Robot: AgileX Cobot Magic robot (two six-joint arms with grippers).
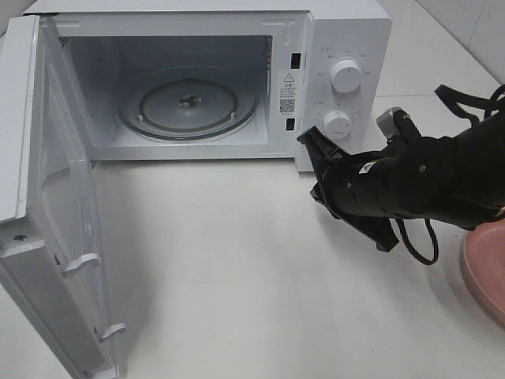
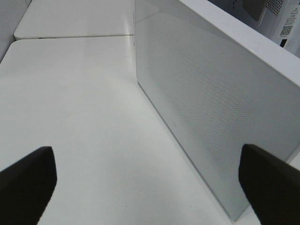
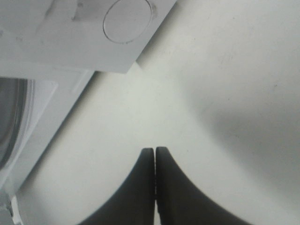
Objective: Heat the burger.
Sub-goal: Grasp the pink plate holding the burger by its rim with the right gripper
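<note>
The burger is out of view in all three views. The white microwave point(image 1: 347, 31) stands at the back with its door point(image 1: 47, 197) swung wide to the left, and its glass turntable point(image 1: 189, 103) is bare. My right gripper point(image 1: 306, 140) is shut on nothing, just in front of the microwave's lower knob point(image 1: 337, 124). In the right wrist view its fingertips point(image 3: 154, 151) press together above the white table, near a knob point(image 3: 127, 21). My left gripper point(image 2: 150, 187) is open and holds nothing, facing the outer side of the door point(image 2: 211, 93). It does not show in the high view.
A pink plate point(image 1: 485, 264) pokes in at the right edge, partly behind my right arm. The upper knob point(image 1: 346, 75) sits on the microwave's control panel. The white table point(image 1: 237, 260) spreads out in front of the microwave.
</note>
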